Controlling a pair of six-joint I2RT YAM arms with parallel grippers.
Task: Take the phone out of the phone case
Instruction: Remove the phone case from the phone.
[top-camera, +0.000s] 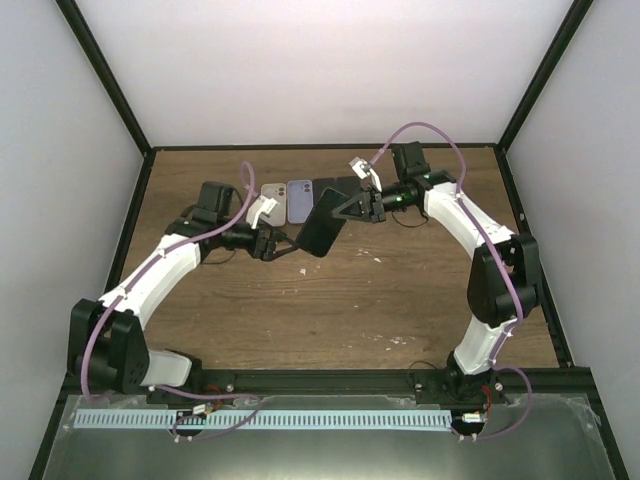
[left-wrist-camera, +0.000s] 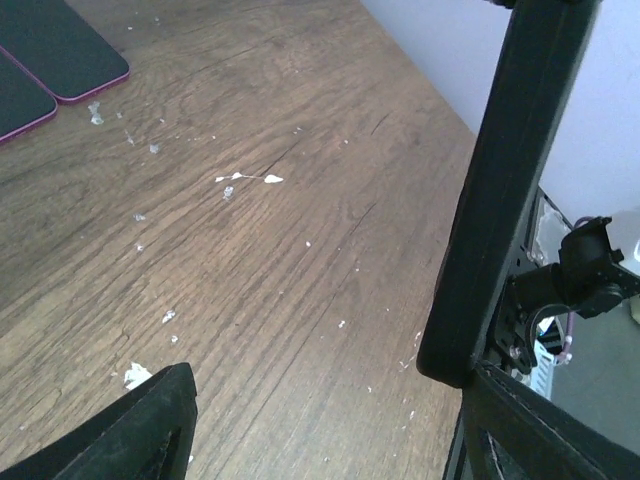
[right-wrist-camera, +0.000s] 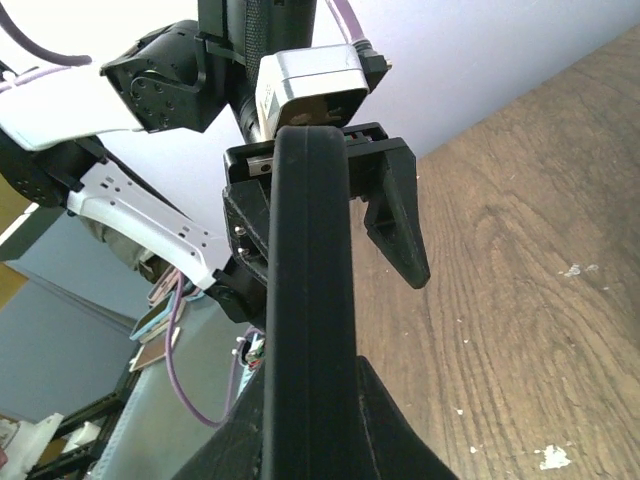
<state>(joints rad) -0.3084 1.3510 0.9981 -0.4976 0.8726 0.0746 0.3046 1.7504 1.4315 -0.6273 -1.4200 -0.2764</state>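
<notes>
A black phone in its black case (top-camera: 322, 228) is held on edge in the air above the table's middle. My right gripper (top-camera: 352, 206) is shut on its upper right side; in the right wrist view the case edge (right-wrist-camera: 310, 250) runs up between my fingers (right-wrist-camera: 400, 430). My left gripper (top-camera: 287, 244) sits at the phone's lower left with jaws wide apart. In the left wrist view the case's (left-wrist-camera: 505, 190) lower corner rests against my right finger (left-wrist-camera: 545, 430), and the left finger (left-wrist-camera: 130, 430) stands far from it.
A white phone (top-camera: 272, 204), a lavender phone (top-camera: 298, 201) and two dark ones (top-camera: 338, 186) lie at the back of the wooden table (top-camera: 400, 290). Two dark-screened phones with pink rims (left-wrist-camera: 65, 50) show in the left wrist view. White specks dot the wood.
</notes>
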